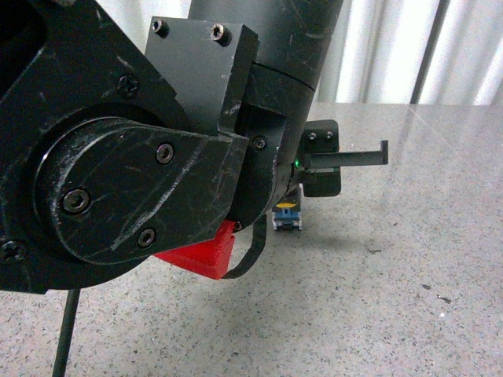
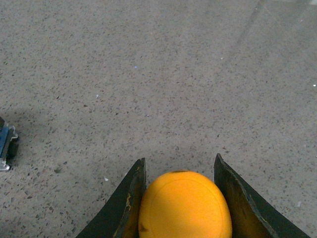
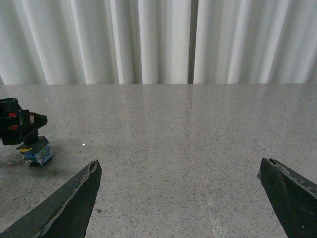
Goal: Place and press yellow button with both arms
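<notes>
We saw the left gripper (image 2: 179,159) pinching the yellow button (image 2: 184,206) by its cap down at the table (image 3: 163,124), right gripper (image 3: 179,163) spread wide, and judged a tilted release could topple it.

Open tabletop (image 1: 393,298) right of left arm (image 1: 118,157), red block (image 1: 200,255) partly behind it, curtain (image 1: 440,47) at far edge

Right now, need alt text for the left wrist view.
The domed cap of the yellow button sits clamped in the left gripper, close to the camera, with a speckled grey table stretching out beyond it. A small bluish part is cut off at the frame edge.
</notes>
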{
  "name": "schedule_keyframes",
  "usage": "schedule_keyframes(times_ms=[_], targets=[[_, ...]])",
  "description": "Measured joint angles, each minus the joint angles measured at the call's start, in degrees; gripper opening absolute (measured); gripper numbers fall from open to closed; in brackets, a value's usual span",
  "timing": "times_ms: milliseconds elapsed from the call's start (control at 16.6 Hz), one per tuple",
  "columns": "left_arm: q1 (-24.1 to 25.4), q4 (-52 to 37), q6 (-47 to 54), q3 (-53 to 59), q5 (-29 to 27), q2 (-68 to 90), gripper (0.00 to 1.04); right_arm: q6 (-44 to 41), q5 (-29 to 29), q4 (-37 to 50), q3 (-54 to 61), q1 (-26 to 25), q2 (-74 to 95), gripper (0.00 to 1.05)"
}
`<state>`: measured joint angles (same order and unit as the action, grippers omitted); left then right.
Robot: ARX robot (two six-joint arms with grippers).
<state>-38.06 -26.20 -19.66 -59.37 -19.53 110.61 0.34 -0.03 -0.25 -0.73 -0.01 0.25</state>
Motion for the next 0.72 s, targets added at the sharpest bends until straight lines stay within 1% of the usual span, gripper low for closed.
schedule_keyframes(times_ms=[120, 181, 241, 422, 542, 602, 663, 723], targets=[[-0.22, 0.42, -0.04, 0.15, -0.31, 0.04, 0.34, 0.00, 0.00, 0.00, 0.00, 0.00, 0.00, 0.98], [-0.42, 0.48, -0.20, 0.17, -0.37, 0.04, 0.39, 0.00, 0.00, 0.02, 0.00, 0.00, 0.00, 0.98], [-0.44, 0.48, -0.26, 0.39, 0.15, 0.04, 0.50, 0.00, 0.00, 0.00, 0.00, 0.00, 0.00, 0.98], [-0.48, -0.61, 0.17, 1.07, 0.57, 0.02, 0.77, 0.00, 0.00, 0.02, 0.00, 0.00, 0.00, 0.98], [-0.48, -1.66, 0.96, 1.33, 0.50, -0.74, 0.97, 0.00, 0.00, 0.00, 0.00, 0.00, 0.00, 0.98], [-0.46, -2.43, 2.19, 1.73, 0.42, -1.62, 1.00, 0.00, 0.00, 0.00, 0.00, 0.00, 0.00, 0.98], [-0.20, -3.89, 3.41, 2.34, 0.26, -3.06, 0.97, 0.00, 0.00, 0.00, 0.00, 0.00, 0.00, 0.98], [0.28, -5.20, 4.92, 3.15, 0.09, -4.85, 0.98, 0.00, 0.00, 0.02, 0.00, 0.00, 0.00, 0.98]])
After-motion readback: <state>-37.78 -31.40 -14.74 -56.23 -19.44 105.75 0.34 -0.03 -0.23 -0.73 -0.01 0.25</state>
